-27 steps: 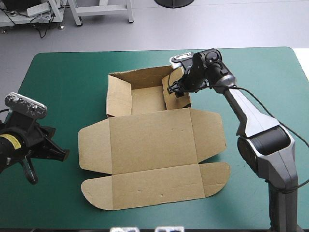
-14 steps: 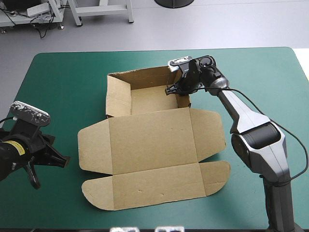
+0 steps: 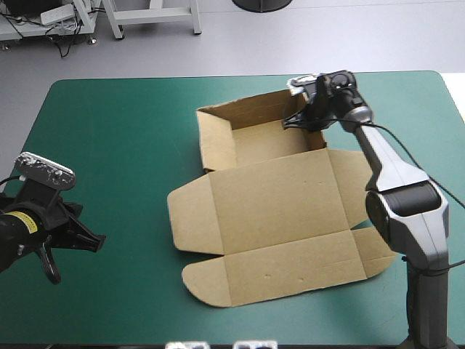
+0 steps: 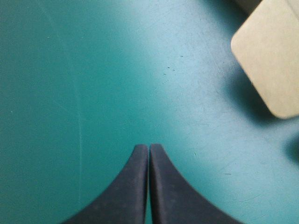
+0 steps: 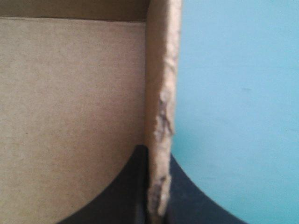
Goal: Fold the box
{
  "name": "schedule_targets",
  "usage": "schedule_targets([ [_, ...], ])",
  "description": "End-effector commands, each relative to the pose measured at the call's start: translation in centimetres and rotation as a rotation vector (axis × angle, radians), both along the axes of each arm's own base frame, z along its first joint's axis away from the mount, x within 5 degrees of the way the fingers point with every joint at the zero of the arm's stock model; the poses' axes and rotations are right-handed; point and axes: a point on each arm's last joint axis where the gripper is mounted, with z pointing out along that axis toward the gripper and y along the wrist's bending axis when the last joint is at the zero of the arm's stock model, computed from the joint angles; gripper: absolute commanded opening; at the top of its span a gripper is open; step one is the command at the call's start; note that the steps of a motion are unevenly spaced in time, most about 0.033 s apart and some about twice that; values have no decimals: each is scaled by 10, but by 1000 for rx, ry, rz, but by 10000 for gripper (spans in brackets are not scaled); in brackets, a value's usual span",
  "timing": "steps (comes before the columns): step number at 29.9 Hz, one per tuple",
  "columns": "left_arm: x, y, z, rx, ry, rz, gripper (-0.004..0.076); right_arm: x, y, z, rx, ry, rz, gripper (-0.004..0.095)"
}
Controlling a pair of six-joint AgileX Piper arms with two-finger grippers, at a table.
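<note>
Teal-green cover [image 3: 109,131] carried the brown box [image 3: 276,211]: its far part stood as an open tray [image 3: 269,142], while its lid [image 3: 280,200] and flaps [image 3: 192,222] lay flat nearer. At the box's far right corner the right gripper [image 3: 296,121] was clamped on the side wall [image 5: 161,93], one black finger [image 5: 126,186] inside and one outside, probably to hold that wall upright or drag the box. Well left of the box the left gripper [image 4: 149,147] hovered closed and empty, seemingly parked out of the way; no readable writing showed anywhere.

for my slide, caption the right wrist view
Right gripper shut on a raised box wall, teal-green cover beside it.
</note>
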Motion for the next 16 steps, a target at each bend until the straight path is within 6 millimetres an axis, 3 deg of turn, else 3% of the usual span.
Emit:
schedule_targets([
  [1,-5,3,5,10,12,15,-4,-7,-73,66,-53,-177,-131,-19],
  [4,-5,4,5,28,7,24,-4,-10,-137,71,-52,-173,-273,-20],
  [9,-4,7,6,58,-2,39,-4,-23,-218,70,14,-160,-459,-20],
  [13,-4,6,6,47,-8,33,-4,-31,-255,68,43,-163,-510,-19],
  [16,-4,6,6,44,-7,32,-4,-32,-266,62,51,-155,-535,-18],
])
